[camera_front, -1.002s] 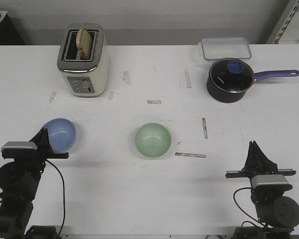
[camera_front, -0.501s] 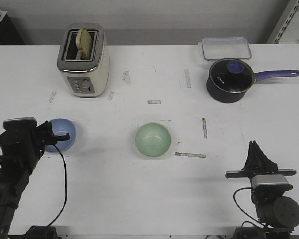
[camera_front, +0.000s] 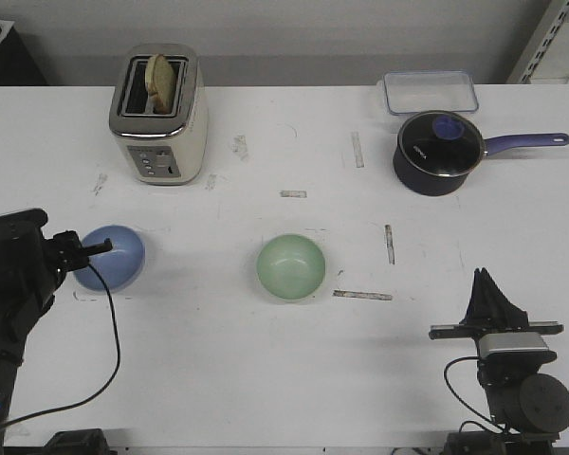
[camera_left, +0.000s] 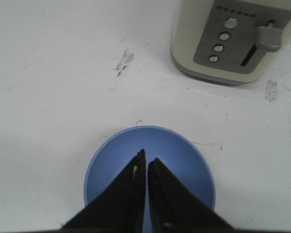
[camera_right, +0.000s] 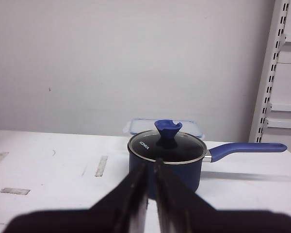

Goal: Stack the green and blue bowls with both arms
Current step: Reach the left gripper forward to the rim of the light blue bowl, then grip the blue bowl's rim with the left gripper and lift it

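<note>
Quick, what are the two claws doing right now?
Left claw: closed, empty, over the blue bowl.
Right claw: closed, holding nothing.

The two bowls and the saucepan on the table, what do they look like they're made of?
The blue bowl and green bowl look like smooth matte plastic or melamine: even pastel colour, soft sheen, no pattern; glazed ceramic cannot be ruled out. The saucepan looks like dark coated metal with a bright metal rim, and its lid appears to be clear glass with a blue knob.

I work in a lab test bench: scuffed white table [camera_front: 266, 360] marked with tape, bare grey wall [camera_right: 136, 58], white metal shelving upright [camera_right: 276, 68].
</note>
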### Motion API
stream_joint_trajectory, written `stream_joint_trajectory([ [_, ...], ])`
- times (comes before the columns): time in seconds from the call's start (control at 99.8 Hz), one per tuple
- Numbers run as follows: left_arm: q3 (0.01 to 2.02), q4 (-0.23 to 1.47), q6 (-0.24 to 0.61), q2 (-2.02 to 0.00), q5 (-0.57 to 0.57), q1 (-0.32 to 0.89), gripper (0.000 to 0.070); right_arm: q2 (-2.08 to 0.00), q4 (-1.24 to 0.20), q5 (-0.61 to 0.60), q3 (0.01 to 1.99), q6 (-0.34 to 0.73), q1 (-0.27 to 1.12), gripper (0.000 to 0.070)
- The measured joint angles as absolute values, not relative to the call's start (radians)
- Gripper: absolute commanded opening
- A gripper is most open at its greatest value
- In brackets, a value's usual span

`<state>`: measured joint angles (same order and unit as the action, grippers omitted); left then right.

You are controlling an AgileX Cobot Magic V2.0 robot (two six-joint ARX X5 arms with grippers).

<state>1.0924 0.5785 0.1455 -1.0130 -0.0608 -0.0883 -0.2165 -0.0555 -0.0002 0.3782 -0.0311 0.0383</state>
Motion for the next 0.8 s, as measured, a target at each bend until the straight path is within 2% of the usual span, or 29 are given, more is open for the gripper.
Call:
stream_joint_trajectory([
  [0.21,1.093,0.615,0.147,-1.126,0.186,-0.242,0.0001,-0.216,-0.056,0.0,0.378,-0.031,0.039,0.0012],
  [0.321,1.093,0.62,0.161,-1.193,0.264,-0.321,0.0001,-0.216,-0.056,0.0,0.378,-0.031,0.039,0.0012],
  [0.501,1.097,0.654,0.174,-1.299,0.332,-0.418,0.0002,-0.216,-0.056,0.0,0.378,-0.031,0.038,0.0012],
  [0.681,1.156,0.717,0.175,-1.412,0.344,-0.452,0.0007,-0.216,-0.056,0.0,0.378,-0.031,0.038,0.0012],
  [0.731,1.183,0.724,0.175,-1.443,0.344,-0.455,0.0023,-0.216,-0.056,0.0,0.378,-0.031,0.039,0.0012],
  [0.801,1.227,0.755,0.175,-1.481,0.344,-0.457,0.0103,-0.216,-0.056,0.0,0.378,-0.031,0.038,0.0012],
])
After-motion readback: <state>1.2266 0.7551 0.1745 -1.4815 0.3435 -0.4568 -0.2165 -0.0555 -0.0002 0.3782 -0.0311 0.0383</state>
